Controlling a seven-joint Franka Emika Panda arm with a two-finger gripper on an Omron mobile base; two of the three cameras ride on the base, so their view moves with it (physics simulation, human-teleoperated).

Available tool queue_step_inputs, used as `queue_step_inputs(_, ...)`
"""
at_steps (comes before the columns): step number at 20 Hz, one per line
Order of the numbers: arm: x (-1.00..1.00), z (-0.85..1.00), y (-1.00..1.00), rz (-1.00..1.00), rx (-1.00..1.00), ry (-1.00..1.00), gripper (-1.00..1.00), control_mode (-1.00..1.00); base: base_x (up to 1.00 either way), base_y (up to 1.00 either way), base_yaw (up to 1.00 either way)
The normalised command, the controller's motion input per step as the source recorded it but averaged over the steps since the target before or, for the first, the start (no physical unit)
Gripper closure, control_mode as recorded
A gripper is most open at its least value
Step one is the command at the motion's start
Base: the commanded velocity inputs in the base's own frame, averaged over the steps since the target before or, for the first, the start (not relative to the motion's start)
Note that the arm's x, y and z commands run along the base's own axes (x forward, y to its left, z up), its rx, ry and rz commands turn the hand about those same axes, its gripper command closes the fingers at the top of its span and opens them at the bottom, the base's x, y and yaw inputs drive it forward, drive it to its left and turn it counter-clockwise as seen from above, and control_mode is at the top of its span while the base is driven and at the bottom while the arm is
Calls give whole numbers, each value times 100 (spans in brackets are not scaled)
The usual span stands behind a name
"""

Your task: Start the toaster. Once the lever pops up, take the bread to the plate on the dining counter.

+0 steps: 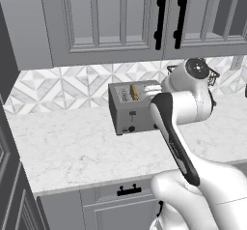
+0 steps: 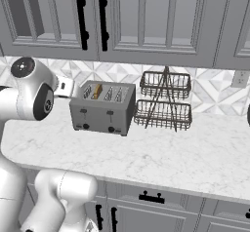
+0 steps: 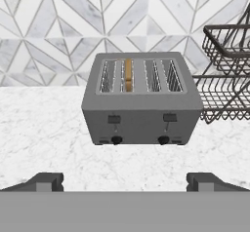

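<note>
Nearest to us, in the hand view, the gripper [image 3: 125, 181] stood with its two dark finger tips [image 3: 46, 181] spread to the full, holding nothing and touching nothing, poised above the bare marble in front of the toaster. The worktop [image 1: 72, 142] was a slab of white marble with faint grey veins, smooth and flat, its front edge overhanging grey panelled cabinets with short black handles [image 1: 129, 190].

Further in, toward the back edge of the worktop, we saw the toaster [image 3: 140, 99]: a boxy grey metal body with four slots in its top, two small black knobs low on its front face and two dark slider tabs above them. The bread [image 3: 128, 74], a thin golden-brown slice, stood on edge in the second slot from the left, as the hand view showed it.

Just beside the toaster, on its right in the right base view, stood a two-tier wire basket rack [image 2: 163, 101] of thin dark rods.

Behind all of this ran a backsplash [image 1: 62, 86] of white and grey tiles in a triangular pattern, and above it hung grey framed wall cabinets [image 2: 141, 21] with long black handles.
</note>
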Motion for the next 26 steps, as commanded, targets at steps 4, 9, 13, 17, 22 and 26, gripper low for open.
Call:
queue_step_inputs(4, 14, -15, 0, -3, -3, 0, -100, -100, 0, 0, 0)
queue_step_inputs(9, 28, -8, 0, -1, -1, 0, -100, -100, 0, 0, 0)
queue_step_inputs(13, 34, -8, 4, 0, 0, 0, -100, -100, 0, 0, 0)
queue_step_inputs(17, 36, -17, 10, 0, -1, 0, -100, -100, 0, 0, 0)
queue_step_inputs(22, 35, -24, 11, -2, -3, 0, -100, -100, 0, 0, 0)
queue_step_inputs(26, 36, -27, 0, -3, -1, 0, -100, -100, 0, 0, 0)
